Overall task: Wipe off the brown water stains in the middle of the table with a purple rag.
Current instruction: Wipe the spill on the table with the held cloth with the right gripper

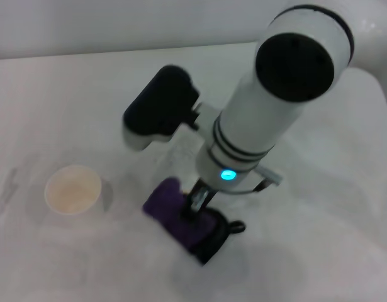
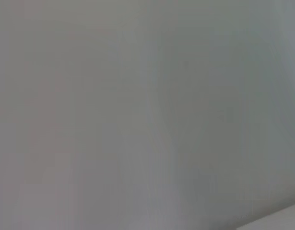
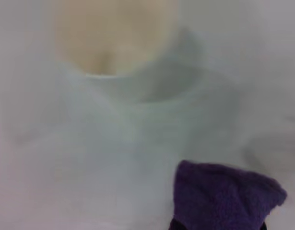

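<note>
The purple rag [image 1: 174, 204], with its black edging and loop, lies on the white table [image 1: 67, 94] near the front middle. My right gripper [image 1: 194, 206] comes down from the big white arm and is shut on the rag's middle, pressing it to the table. In the right wrist view a purple corner of the rag [image 3: 224, 199] shows on the white surface. The brown water stains do not show in any view; the arm and rag hide the table's middle. The left gripper is out of view; the left wrist view shows only plain grey.
A white paper cup [image 1: 72, 189] with a tan inside stands upright to the left of the rag, about a cup's width away. It also shows in the right wrist view [image 3: 118, 43]. The right arm's forearm [image 1: 269, 107] hangs over the table's middle.
</note>
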